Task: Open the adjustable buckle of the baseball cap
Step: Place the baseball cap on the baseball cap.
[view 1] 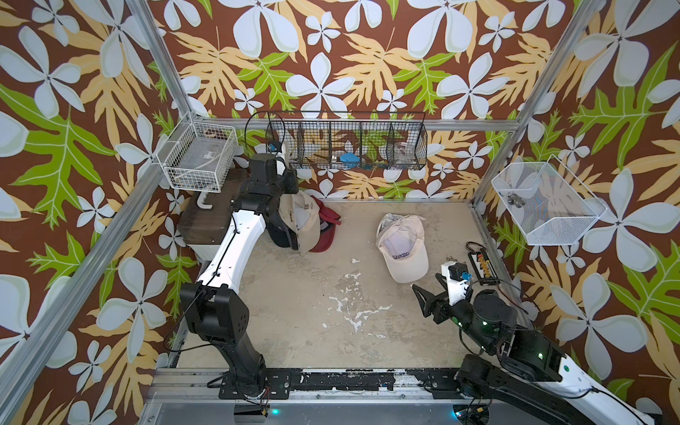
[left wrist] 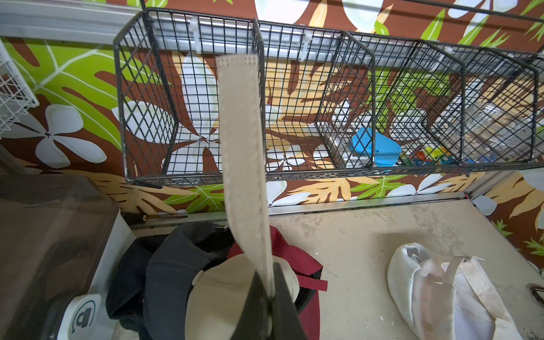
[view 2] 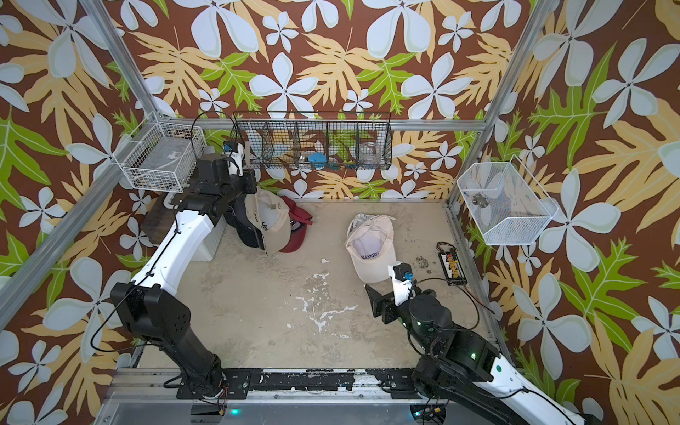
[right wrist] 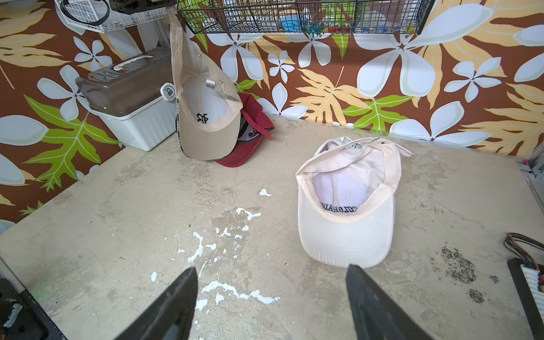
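Observation:
A tan baseball cap (view 1: 300,220) (view 2: 270,220) hangs by its back strap (left wrist: 244,147) over the table's back left, brim down. My left gripper (left wrist: 272,273) (view 1: 289,178) is shut on that strap, and the strap's free end sticks up past the fingertips. The metal buckle (right wrist: 210,83) sits on the strap across the cap's back opening, which faces the right wrist view. Near the front right my right gripper (right wrist: 270,268) (view 1: 427,294) is open above the bare table, holding nothing. A white cap (view 1: 403,246) (right wrist: 347,212) lies upside down just beyond it.
A red cap (right wrist: 253,129) and a dark cap (left wrist: 173,265) lie under the hanging one. A brown-lidded white box (right wrist: 132,97) stands at back left. A black wire basket (view 1: 346,140) hangs on the back wall, with white baskets (view 1: 198,158) (view 1: 544,202) on the sides. A black board (view 1: 484,266) with cables lies right.

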Controlling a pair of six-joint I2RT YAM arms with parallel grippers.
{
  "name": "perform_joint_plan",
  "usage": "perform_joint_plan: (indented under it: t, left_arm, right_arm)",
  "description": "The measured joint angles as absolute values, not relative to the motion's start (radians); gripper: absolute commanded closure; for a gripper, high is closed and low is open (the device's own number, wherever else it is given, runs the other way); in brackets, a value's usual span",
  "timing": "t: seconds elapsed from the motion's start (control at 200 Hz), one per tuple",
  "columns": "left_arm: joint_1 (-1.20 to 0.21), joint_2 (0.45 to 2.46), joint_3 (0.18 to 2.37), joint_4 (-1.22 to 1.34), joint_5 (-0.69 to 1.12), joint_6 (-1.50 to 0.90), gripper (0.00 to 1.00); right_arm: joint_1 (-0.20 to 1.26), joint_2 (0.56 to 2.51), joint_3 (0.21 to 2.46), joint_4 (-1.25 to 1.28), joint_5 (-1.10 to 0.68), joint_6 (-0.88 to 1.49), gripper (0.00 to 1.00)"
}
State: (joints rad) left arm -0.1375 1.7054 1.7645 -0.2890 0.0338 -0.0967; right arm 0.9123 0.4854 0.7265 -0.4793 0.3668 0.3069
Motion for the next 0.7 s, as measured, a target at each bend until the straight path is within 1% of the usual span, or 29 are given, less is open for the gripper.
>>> perform_joint_plan:
  t: [0.295,0.701]
  left_arm:
    - [-0.043,1.710,1.749,-0.265,0.028,-0.151,1.00]
    - [-0.023,1.711,1.642,-0.238,-0.026,-0.181,1.00]
  right_arm:
    - [0.913,0.482,0.727,-0.479,0.366,0.307,0.19]
    - [0.915,0.477,0.727,-0.479,0.366,0.307,0.19]
